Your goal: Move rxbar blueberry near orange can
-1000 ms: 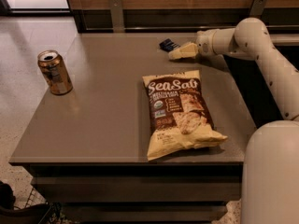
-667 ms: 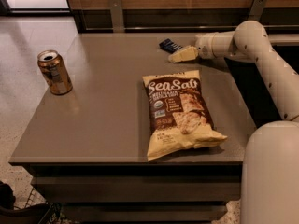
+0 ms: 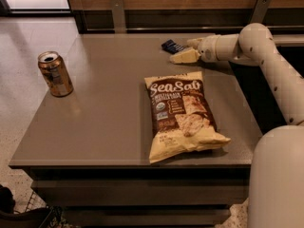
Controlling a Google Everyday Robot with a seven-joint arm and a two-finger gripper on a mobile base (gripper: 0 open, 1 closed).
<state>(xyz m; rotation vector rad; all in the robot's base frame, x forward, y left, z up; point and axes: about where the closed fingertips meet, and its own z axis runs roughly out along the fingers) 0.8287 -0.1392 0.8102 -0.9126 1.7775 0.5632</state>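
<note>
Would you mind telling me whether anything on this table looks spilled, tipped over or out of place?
Nothing stands out. The orange can stands upright at the left, the chip bag lies flat mid-table, and the rxbar blueberry lies flat at the far edge beside the claw. No spill shows.

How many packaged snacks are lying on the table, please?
2: the rxbar blueberry at the far edge, just ahead of the open tool, and the chip bag flat nearer the front edge. None appears hidden.
</note>
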